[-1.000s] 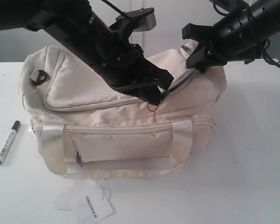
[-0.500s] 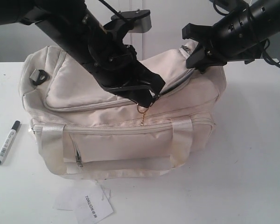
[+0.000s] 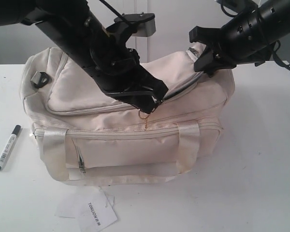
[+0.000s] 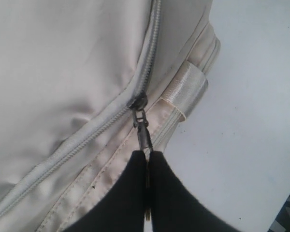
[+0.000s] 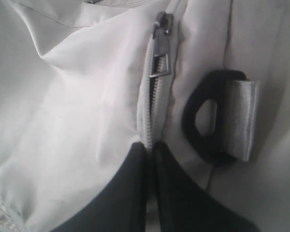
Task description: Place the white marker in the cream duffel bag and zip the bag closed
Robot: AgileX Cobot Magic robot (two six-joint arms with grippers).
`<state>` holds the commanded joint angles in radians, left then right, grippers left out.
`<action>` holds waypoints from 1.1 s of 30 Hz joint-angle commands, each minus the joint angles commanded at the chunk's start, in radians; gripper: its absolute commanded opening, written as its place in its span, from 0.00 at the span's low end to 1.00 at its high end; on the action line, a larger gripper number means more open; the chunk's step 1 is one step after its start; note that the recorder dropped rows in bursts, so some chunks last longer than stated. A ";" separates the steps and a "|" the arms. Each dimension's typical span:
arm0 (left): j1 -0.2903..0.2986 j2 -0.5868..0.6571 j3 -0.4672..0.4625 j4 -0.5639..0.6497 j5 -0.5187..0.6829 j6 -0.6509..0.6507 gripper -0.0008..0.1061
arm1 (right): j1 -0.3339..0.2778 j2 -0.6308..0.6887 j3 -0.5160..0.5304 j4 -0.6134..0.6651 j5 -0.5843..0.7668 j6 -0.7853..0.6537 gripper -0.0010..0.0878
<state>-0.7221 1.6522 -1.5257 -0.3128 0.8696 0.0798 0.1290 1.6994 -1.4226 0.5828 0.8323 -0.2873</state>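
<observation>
The cream duffel bag stands in the middle of the white table. The white marker lies on the table to the bag's left, apart from both arms. My left gripper is shut on the dark zipper pull of the curved top flap. Behind it, toward the right end, the zip gapes a little. At the bag's upper right end, my right gripper is shut on the zip tape, just below a second metal pull.
A white paper tag lies on the table in front of the bag. A black strap ring sits beside my right fingers. The satin handle hangs down the bag's front face.
My left gripper has drawn the zipper pull leftward along the top flap. The right gripper and the marker have stayed put.
</observation>
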 joint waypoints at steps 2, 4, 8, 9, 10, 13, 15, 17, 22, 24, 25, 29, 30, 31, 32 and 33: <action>0.000 0.000 0.000 0.002 0.002 -0.001 0.01 | 0.000 0.000 0.000 0.000 0.000 0.000 0.01; 0.000 0.000 0.000 0.002 0.004 -0.001 0.01 | 0.000 0.000 0.000 0.000 0.000 0.000 0.01; 0.000 0.000 0.000 0.008 0.012 -0.001 0.01 | 0.000 0.000 0.000 -0.004 0.000 0.000 0.01; 0.000 0.000 0.000 0.013 0.014 -0.001 0.01 | 0.000 0.000 0.000 -0.004 0.000 0.000 0.01; 0.000 0.000 0.000 0.017 0.018 -0.001 0.01 | 0.000 0.000 0.000 -0.004 0.000 0.000 0.01; 0.000 0.000 0.000 0.041 0.025 -0.016 0.01 | 0.000 0.000 0.000 -0.009 0.000 0.000 0.01; 0.000 0.000 0.000 0.041 0.027 -0.018 0.01 | 0.000 0.000 0.000 -0.011 0.000 0.000 0.01; 0.000 0.000 0.000 0.041 0.027 -0.020 0.01 | 0.000 0.000 0.000 -0.011 0.000 0.000 0.01; 0.000 0.000 0.000 0.039 0.022 -0.020 0.01 | 0.000 -0.002 -0.002 -0.005 0.000 0.003 0.01; 0.000 0.000 0.000 0.037 0.008 -0.020 0.01 | 0.000 -0.004 -0.003 -0.005 0.000 0.003 0.01; 0.000 0.000 0.000 0.037 -0.004 -0.025 0.01 | 0.000 -0.004 -0.006 -0.005 0.000 0.003 0.03; 0.000 0.000 0.000 0.032 -0.066 -0.050 0.01 | 0.000 -0.012 -0.011 -0.005 0.002 0.003 0.21; 0.000 0.000 0.000 0.032 -0.080 -0.059 0.01 | 0.000 -0.015 -0.011 -0.005 0.007 0.003 0.28; 0.000 0.000 0.000 0.032 -0.088 -0.062 0.01 | 0.000 -0.020 -0.011 -0.005 0.017 0.003 0.36; 0.000 0.000 0.000 0.032 -0.093 -0.062 0.01 | 0.000 -0.029 -0.011 -0.010 0.022 -0.003 0.44; 0.000 0.000 0.000 0.032 -0.093 -0.062 0.01 | 0.000 -0.037 -0.011 -0.010 0.026 -0.013 0.49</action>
<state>-0.7221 1.6522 -1.5257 -0.2808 0.7771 0.0182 0.1290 1.6621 -1.4341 0.5726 0.8581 -0.3006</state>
